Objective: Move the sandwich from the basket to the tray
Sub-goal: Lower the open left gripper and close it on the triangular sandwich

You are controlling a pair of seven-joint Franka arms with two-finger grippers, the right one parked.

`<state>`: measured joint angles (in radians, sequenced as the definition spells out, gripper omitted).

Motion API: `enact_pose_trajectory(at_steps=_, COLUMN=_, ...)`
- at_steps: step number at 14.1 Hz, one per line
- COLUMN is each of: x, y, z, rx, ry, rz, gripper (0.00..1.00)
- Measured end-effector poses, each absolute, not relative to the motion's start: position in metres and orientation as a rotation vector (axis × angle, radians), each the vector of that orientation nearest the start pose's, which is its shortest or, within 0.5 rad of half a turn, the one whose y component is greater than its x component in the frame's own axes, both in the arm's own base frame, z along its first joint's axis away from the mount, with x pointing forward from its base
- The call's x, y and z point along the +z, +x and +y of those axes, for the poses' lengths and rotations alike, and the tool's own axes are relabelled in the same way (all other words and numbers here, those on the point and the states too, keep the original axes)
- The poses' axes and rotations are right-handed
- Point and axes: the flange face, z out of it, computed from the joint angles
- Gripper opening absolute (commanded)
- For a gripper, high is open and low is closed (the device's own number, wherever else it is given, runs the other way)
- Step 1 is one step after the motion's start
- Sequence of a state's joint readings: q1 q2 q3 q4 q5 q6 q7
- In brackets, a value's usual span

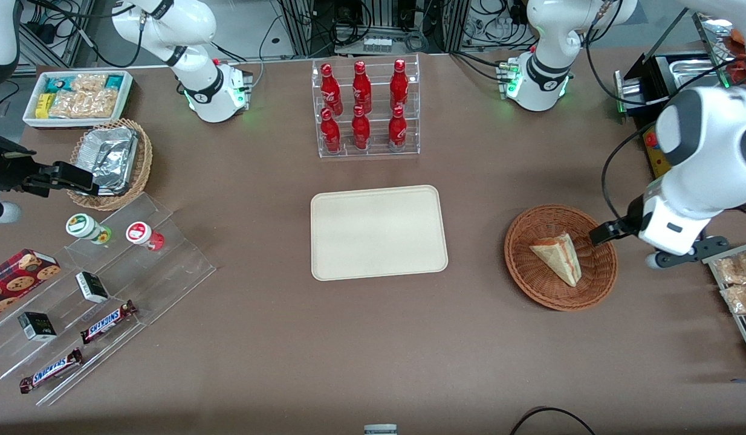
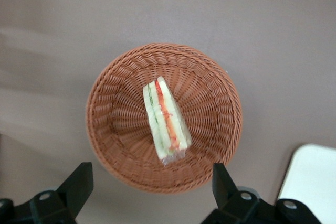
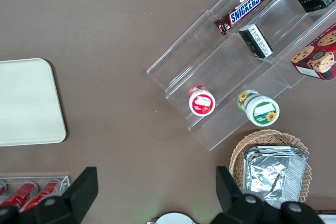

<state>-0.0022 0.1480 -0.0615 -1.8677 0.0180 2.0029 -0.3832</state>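
In the wicker basket (image 2: pixel 164 118) lies the sandwich (image 2: pixel 165 119), directly below the gripper (image 2: pixel 152 190). Its fingers (image 2: pixel 79 182) are spread wide, holding nothing.

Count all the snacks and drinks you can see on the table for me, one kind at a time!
Red bottles: 6
Snickers bars: 2
Small black boxes: 2
Round cups: 2
Cookie box: 1
Sandwich in the basket, gripper open above it: 1
Total: 14
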Motion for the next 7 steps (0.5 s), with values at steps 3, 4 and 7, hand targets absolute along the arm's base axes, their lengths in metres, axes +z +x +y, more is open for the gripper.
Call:
enact_pose_trajectory(at_steps=3, x=0.392, y=0.586, z=-0.037, rx=-0.040, ry=-3.076, rz=-0.645, gripper=1.00)
enact_pose_trajectory(at_steps=4, x=0.377, y=0.581, z=-0.042, rx=-0.069, ry=-3.071, rz=-0.700, gripper=1.00)
enact_pose_trajectory(at_steps=7, x=0.331, y=0.563, z=-0.057, rx=-0.103, ry=-3.062, rz=-0.798, gripper=1.00)
